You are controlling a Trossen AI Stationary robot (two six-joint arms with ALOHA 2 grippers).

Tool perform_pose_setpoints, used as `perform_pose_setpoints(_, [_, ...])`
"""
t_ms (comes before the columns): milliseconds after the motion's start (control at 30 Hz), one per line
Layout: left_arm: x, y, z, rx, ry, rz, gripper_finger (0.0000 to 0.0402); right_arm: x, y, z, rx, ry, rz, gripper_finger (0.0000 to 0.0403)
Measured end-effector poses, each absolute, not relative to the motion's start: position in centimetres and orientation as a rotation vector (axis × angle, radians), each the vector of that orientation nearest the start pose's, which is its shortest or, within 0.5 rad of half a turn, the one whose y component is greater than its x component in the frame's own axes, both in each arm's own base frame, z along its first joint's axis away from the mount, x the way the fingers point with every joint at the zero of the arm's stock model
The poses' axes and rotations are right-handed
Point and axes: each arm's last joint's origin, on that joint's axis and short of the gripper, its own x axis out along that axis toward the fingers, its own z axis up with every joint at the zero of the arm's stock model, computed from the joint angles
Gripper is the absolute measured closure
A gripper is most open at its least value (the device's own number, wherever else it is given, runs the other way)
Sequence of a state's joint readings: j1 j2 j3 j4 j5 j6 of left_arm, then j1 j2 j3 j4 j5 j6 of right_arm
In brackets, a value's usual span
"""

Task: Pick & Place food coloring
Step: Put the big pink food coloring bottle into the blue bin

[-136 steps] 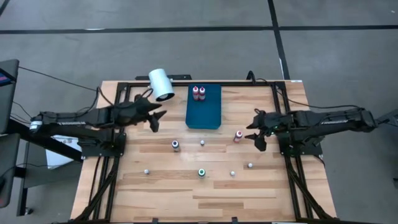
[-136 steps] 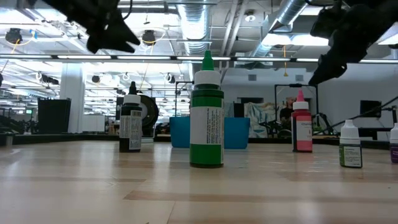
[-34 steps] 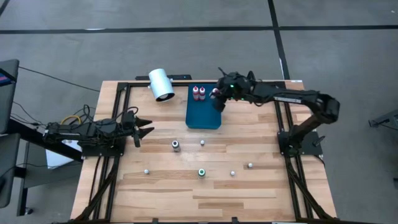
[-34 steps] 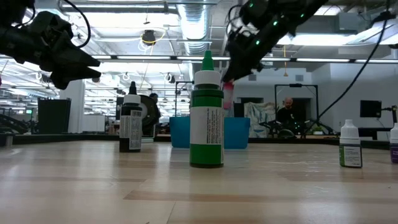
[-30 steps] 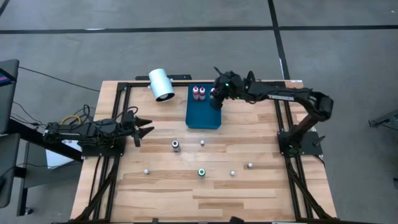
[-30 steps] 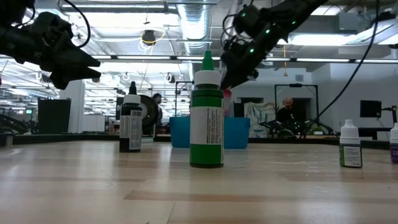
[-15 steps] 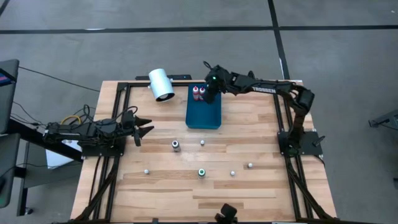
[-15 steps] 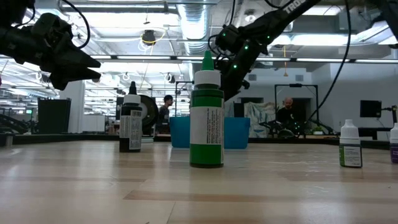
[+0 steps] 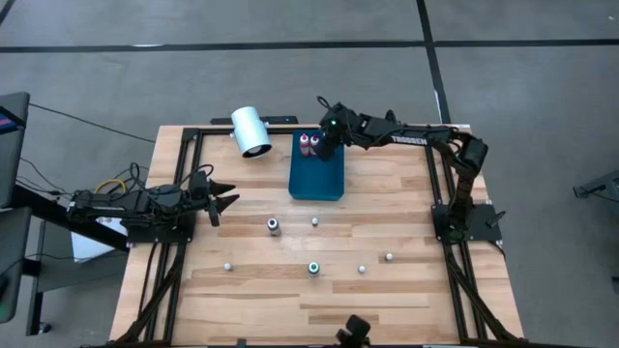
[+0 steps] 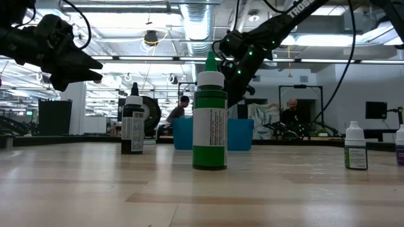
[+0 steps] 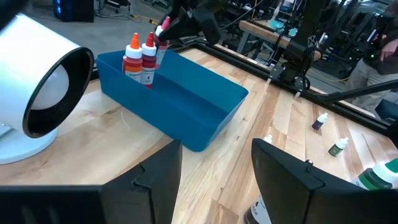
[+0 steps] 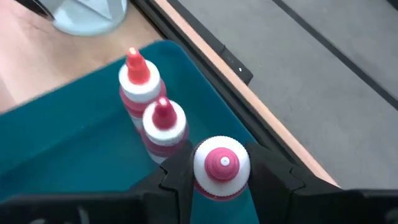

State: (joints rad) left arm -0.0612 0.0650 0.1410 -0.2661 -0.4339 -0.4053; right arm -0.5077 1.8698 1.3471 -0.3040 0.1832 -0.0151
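Two red, white-capped food coloring bottles (image 9: 309,144) stand on their bases at the far end of the blue tray (image 9: 317,179). Just to their right my right gripper (image 9: 327,145) is shut on a pink bottle (image 12: 222,167) over the tray's far end. Several more bottles stand on the wood: a dark one (image 9: 274,225), a green one (image 9: 313,268) and small white-capped ones (image 9: 389,257). My left gripper (image 9: 224,201) hovers open near the table's left side and touches nothing. My right gripper pinches the pink bottle's body just under its cap (image 12: 219,186) between its two fingers, one on each side. The fingers come from above, slanting down. The bottle (image 11: 161,38) leans a little beside the two red ones; I cannot tell whether its base touches the tray.
A large white cylinder (image 9: 250,130) lies on its side at the far left of the tray. Black frame rails (image 9: 426,174) run along the table's sides. Bare wood lies between the tray and the loose bottles. People show in the room beyond the table.
My right gripper has carried the pink bottle toward the table's left along the tray's far end, ending close beside the two red bottles, and has stayed there for the last half second. It has closed on the bottle.
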Motion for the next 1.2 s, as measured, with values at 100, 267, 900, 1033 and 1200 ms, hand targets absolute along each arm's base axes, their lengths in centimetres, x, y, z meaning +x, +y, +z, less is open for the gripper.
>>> perform_pose_setpoints(100, [8.9,0.7,18.1,-0.352,0.109,0.404,0.0216,34.9,-20.4,21.2,0.125,0.832,-0.652,0.0284])
perform_pose_setpoints(267, [8.9,0.7,18.1,-0.352,0.109,0.404,0.0216,34.7,-20.5,20.6,0.14,0.81,-0.664,0.0285])
perform_pose_setpoints(900, [8.9,0.7,18.2,-0.359,0.103,0.403,0.0216,35.6,-20.9,18.3,0.131,0.814,-0.632,0.0263])
perform_pose_setpoints(1033, [8.9,0.7,18.2,-0.359,0.104,0.403,0.0216,35.5,-21.2,18.2,0.144,0.814,-0.643,0.0244])
perform_pose_setpoints(1200, [8.9,0.7,18.2,-0.355,0.101,0.416,0.0216,35.5,-21.1,18.2,0.143,0.813,-0.641,0.021])
